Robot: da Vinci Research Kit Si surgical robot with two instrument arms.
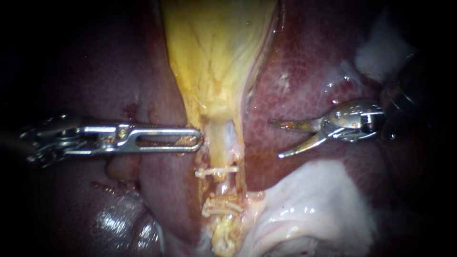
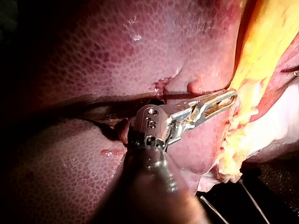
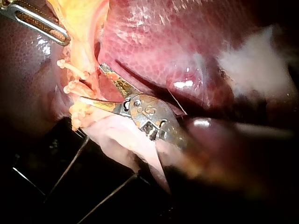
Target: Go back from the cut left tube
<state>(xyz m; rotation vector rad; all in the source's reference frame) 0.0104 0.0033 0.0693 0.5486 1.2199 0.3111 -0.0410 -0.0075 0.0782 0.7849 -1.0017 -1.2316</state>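
The yellow gallbladder (image 1: pixel 214 57) narrows down to a pale tube (image 1: pixel 220 143) that carries white clips (image 1: pixel 216 171), with more clips lower down (image 1: pixel 221 204). My left instrument (image 1: pixel 193 140) lies level from the left. Its slotted jaws are together on the yellow edge tissue beside the tube, and that tissue shows through the slot (image 2: pixel 216 106). My right instrument (image 1: pixel 277 138) has two curved blades standing open over the liver (image 1: pixel 309 71), well to the right of the tube and touching nothing. In the right wrist view the open blades (image 3: pixel 91 81) sit beside the clips (image 3: pixel 74 77).
Pale white tissue (image 1: pixel 309 204) lies below the right instrument's blades. Dark red liver lobes (image 1: pixel 95 71) surround the left instrument. A shiny fold (image 1: pixel 124 223) sits low on the left. Thin dark wires (image 3: pixel 70 172) cross the black area under the tissue.
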